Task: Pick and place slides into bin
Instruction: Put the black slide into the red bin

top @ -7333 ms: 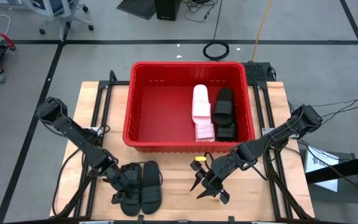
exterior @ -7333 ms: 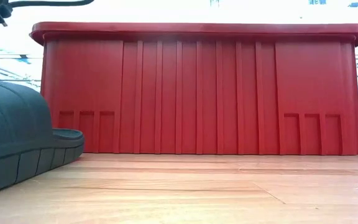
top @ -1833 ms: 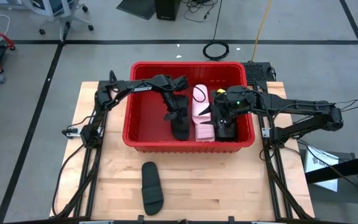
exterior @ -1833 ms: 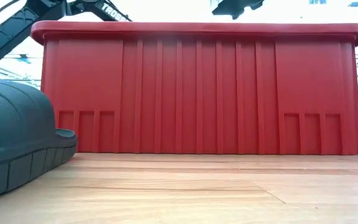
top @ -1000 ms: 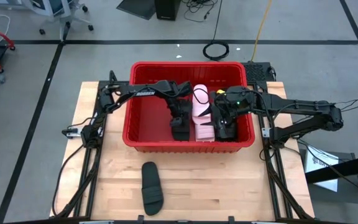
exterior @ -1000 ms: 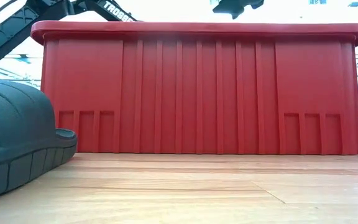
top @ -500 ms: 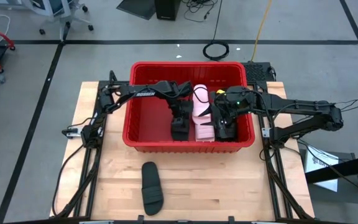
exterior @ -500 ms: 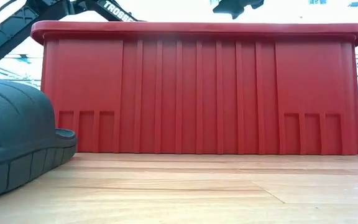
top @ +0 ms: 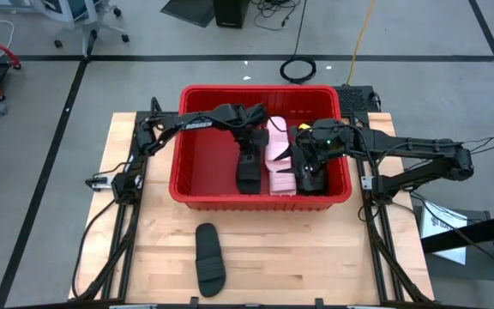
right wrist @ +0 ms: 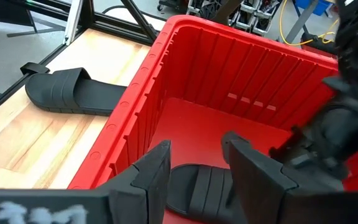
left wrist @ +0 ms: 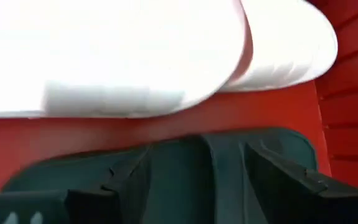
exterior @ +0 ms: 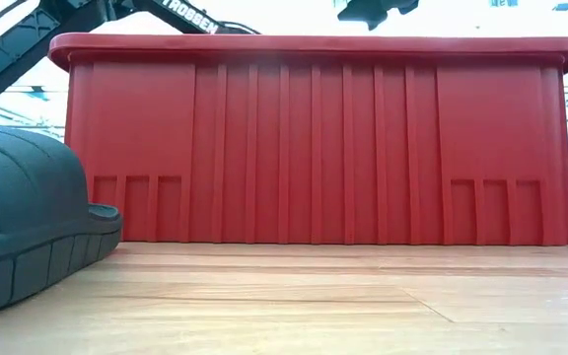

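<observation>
The red bin (top: 197, 193) stands at the table's far middle. On its floor lie a black slide (top: 248, 172), pale slides (top: 278, 159) right of it, and more black slides (top: 314, 178) at the right wall. My left gripper (left wrist: 197, 152) hangs open just above the first black slide's (left wrist: 185, 171) far end, both fingers over it along its length, and seems clear of it. My right gripper (right wrist: 197, 146) hovers open over the bin's right part, with nothing between its fingers. Another black slide (top: 209, 257) lies sole down on the table, near the front.
The bin's left half (top: 208, 154) has bare red floor. The wooden table (top: 333, 249) lies bare in front of the bin, right of the lone slide. In the low view that slide (exterior: 28, 232) fills the left, before the bin's front wall (exterior: 314, 148).
My left gripper has risen a little and moved from the table's front into the bin, above the black slide's far end. That slide has settled flat on the bin's floor beside the pale slides.
</observation>
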You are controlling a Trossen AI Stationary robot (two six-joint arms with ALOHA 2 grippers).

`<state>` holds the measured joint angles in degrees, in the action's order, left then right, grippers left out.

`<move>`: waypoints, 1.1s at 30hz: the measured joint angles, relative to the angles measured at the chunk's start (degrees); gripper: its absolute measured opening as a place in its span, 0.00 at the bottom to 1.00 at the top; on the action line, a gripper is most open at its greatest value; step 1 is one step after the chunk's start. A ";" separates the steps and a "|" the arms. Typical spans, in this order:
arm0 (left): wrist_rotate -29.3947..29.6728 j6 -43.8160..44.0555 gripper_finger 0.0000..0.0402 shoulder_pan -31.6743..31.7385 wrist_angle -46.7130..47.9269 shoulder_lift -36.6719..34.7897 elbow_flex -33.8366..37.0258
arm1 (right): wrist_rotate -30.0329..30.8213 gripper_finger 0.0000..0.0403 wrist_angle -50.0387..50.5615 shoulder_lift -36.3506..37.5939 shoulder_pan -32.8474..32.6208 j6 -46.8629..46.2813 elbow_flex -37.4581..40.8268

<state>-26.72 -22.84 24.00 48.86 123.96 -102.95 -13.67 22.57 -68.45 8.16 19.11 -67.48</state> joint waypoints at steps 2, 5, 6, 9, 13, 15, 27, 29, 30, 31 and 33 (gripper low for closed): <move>0.52 -0.15 0.62 0.28 1.53 0.00 -2.22 | 0.00 0.37 0.00 0.00 0.00 0.00 0.00; 3.10 -0.30 0.62 0.47 2.33 0.00 -5.61 | 0.00 0.37 0.00 0.00 0.00 0.00 0.00; 3.99 -0.38 0.62 0.60 3.45 0.00 -6.94 | 0.00 0.37 0.00 0.00 0.00 -0.01 0.00; 6.93 -0.69 0.62 0.79 5.83 -0.01 -10.57 | 0.00 0.37 0.02 0.00 0.00 -0.22 0.00; 12.10 -2.13 0.62 0.83 10.17 -0.02 -14.85 | -0.07 0.37 -0.08 0.00 0.00 0.07 0.00; 15.45 -2.54 0.62 0.78 11.48 -0.04 -16.60 | -0.03 0.37 -0.48 0.00 0.00 0.04 0.00; 25.84 -1.87 0.62 2.84 23.20 -0.04 -22.72 | -0.12 0.37 -1.73 0.00 -0.02 -1.38 0.00; 25.86 -1.69 0.62 3.45 24.65 -0.56 -23.07 | -0.13 0.37 -1.73 0.00 -0.02 -2.04 0.00; 25.95 -1.47 0.62 3.70 24.98 -0.89 -23.07 | -0.13 0.37 -1.73 0.00 -0.02 -2.38 0.00; 26.22 -1.28 0.62 3.76 24.81 -1.46 -23.07 | -0.13 0.37 -1.73 0.00 -0.08 -2.85 0.00; 26.78 -0.63 0.62 4.17 24.75 -3.45 -23.07 | -0.15 0.37 -1.73 0.00 -0.11 -3.52 0.00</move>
<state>0.05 -23.47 28.17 73.61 120.51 -126.02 -13.82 20.84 -68.45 8.05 15.60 -67.48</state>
